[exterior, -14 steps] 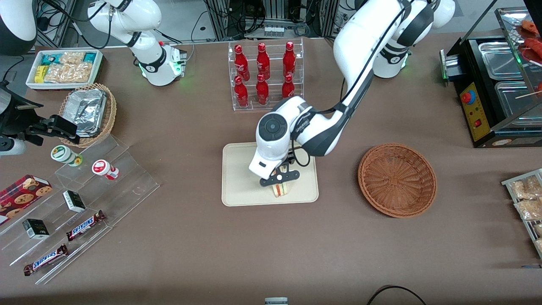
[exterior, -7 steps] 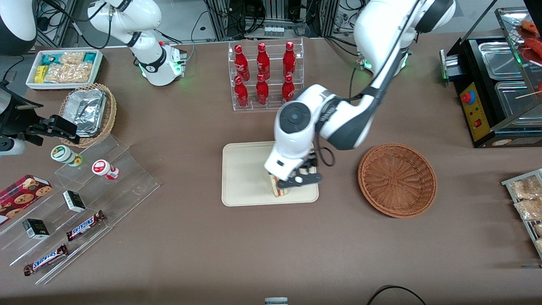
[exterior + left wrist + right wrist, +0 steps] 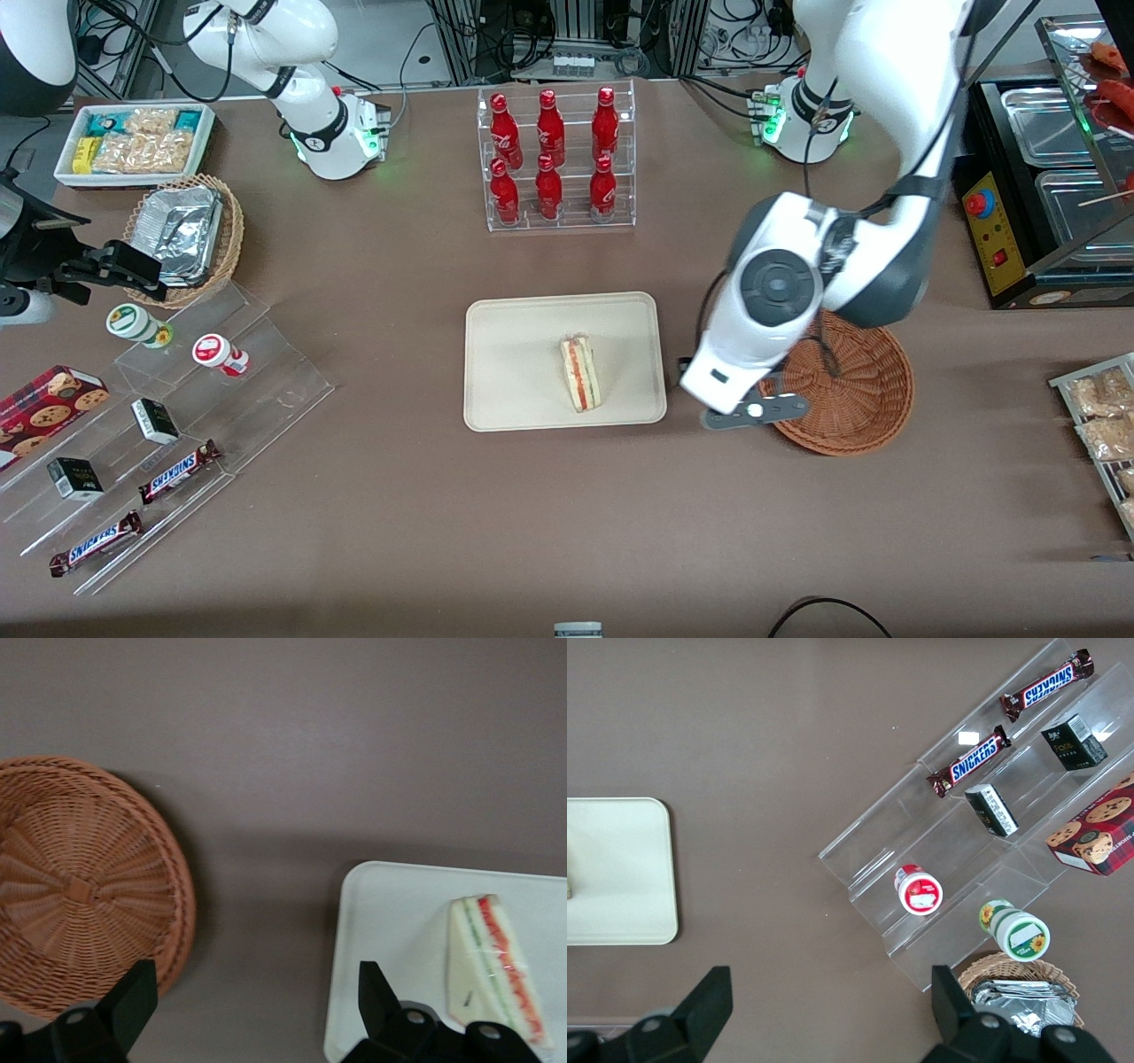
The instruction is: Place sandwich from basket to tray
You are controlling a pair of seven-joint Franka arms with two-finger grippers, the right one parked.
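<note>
Cream tray (image 3: 514, 354) holds sandwich (image 3: 581, 373); tool (image 3: 252, 992) spread; Snickers bars (image 3: 986, 759).

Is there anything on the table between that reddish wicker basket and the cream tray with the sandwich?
Only bare brown tabletop, as the left wrist view shows, between the round reddish-brown wicker basket and the flat cream tray. The open claw hangs above that gap.

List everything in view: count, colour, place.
sandwich: 1, white with red-green filling, on tray
tray: 1, cream, table middle
basket: 1, reddish-brown, beside tray, empty
bottles: 6, red, in clear rack, farther from camera than tray
foil basket: 1, tan, toward parked arm's end
Snickers: 2, brown, on clear steps
gripper: 1, black, open, above table between tray and basket
</note>
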